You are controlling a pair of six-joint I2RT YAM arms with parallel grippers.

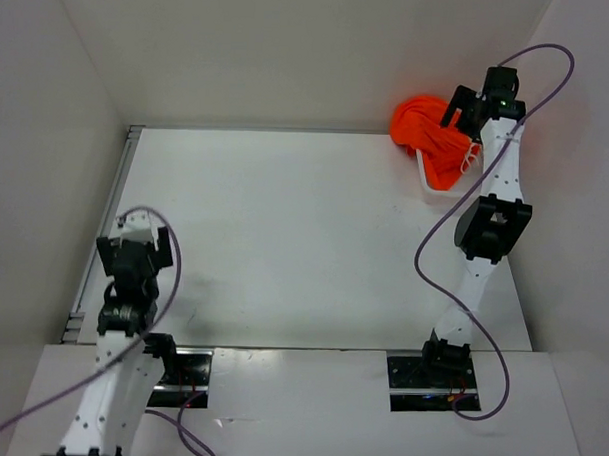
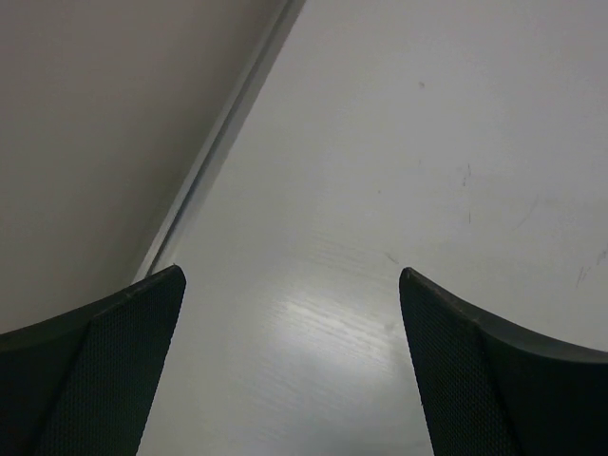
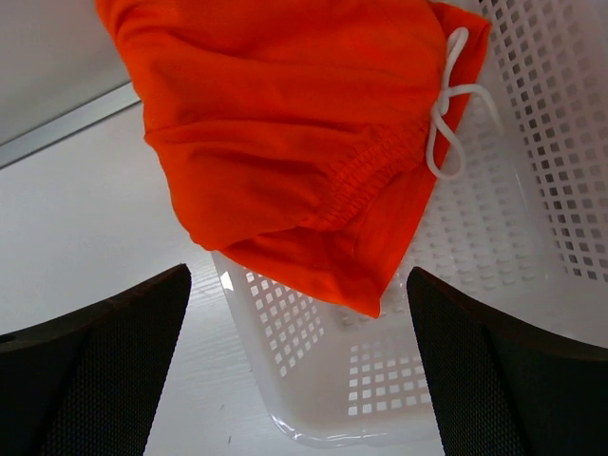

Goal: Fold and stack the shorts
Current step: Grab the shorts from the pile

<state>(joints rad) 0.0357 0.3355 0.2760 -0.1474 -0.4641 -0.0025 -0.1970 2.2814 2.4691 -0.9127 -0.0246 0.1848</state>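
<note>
The orange shorts (image 1: pixel 426 132) lie bunched in the white mesh basket (image 3: pixel 313 399) at the far right corner of the surface (image 1: pixel 304 238), draped over its rim, with the drawstring (image 3: pixel 445 123) inside. The right gripper (image 1: pixel 459 105) hovers just above them, jaws wide apart and holding nothing. The left gripper (image 1: pixel 136 244), jaws likewise apart, hangs beside the left edge rail (image 2: pixel 218 142), a broad stretch of surface between it and the basket.
</note>
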